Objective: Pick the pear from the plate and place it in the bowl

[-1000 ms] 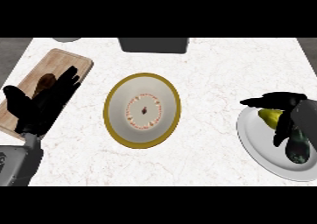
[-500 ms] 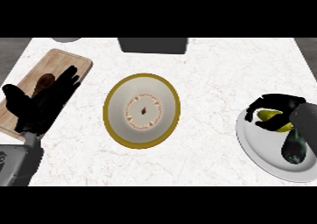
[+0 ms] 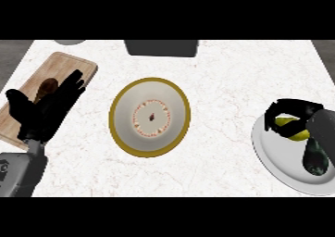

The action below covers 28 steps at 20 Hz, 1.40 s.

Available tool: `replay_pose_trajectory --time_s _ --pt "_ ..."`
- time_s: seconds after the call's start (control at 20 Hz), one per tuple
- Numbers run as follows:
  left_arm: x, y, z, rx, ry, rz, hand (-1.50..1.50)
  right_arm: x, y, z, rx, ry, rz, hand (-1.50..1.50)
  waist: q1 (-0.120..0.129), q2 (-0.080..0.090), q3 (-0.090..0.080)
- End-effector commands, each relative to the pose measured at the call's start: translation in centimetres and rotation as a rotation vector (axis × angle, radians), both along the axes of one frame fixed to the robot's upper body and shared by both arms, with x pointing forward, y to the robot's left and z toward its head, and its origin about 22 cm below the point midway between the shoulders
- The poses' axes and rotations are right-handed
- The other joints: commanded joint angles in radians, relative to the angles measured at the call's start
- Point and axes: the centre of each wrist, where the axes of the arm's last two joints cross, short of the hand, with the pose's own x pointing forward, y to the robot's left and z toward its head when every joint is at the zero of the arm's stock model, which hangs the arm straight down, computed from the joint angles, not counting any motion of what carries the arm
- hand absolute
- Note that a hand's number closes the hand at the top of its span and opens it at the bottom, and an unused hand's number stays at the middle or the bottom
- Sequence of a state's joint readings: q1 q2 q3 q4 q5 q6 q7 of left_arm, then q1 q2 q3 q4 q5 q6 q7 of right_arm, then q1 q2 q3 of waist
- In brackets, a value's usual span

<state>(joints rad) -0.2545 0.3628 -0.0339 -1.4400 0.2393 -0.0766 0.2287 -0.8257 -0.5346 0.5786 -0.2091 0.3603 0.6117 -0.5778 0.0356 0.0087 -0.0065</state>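
My right hand [image 3: 293,115] has come down; its fingers now curl around the pear [image 3: 292,127] on the plate [image 3: 279,162]. Lifting toward the bowl [image 3: 150,115] comes next. My left hand [image 3: 44,109] rests open.

A pale veined marble counter [image 3: 225,83], a matt wooden board [image 3: 61,69], and a gold-rimmed glossy bowl [image 3: 122,134].

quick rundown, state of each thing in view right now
pear: on the white plate, right hand curled round it, not lifted clear that I can tell
white plate: on the counter at right, holds the pear
bowl: gold-rimmed, upright mid-counter, no pear in it
right hand: shut on the pear
left hand: open, resting over the cutting board
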Motion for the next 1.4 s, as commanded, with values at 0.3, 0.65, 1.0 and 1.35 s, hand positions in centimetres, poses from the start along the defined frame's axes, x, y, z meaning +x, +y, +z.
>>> replay_pose_trajectory --time_s 0.3,0.65,1.0,1.35 --pt "-0.9 2.3 -0.8 0.030 0.045 0.091 0.00 -5.1 -1.0 -6.7 -0.241 0.058 -0.493 1.50 -0.136 -0.065 -0.016" --pt "-1.6 3.3 -1.6 0.038 0.087 0.144 0.00 -5.6 0.7 -8.2 -0.380 -0.070 -0.745 1.50 -0.191 -0.112 -0.024" --pt "-1.9 3.9 -2.0 0.045 0.115 0.167 0.00 -2.8 7.8 -8.3 -0.424 -0.228 -0.842 1.50 -0.176 -0.129 -0.026" --pt "-2.1 3.9 -2.3 0.044 0.131 0.159 0.00 0.1 17.7 -6.5 -0.440 -0.381 -0.882 1.50 -0.144 -0.139 -0.027"
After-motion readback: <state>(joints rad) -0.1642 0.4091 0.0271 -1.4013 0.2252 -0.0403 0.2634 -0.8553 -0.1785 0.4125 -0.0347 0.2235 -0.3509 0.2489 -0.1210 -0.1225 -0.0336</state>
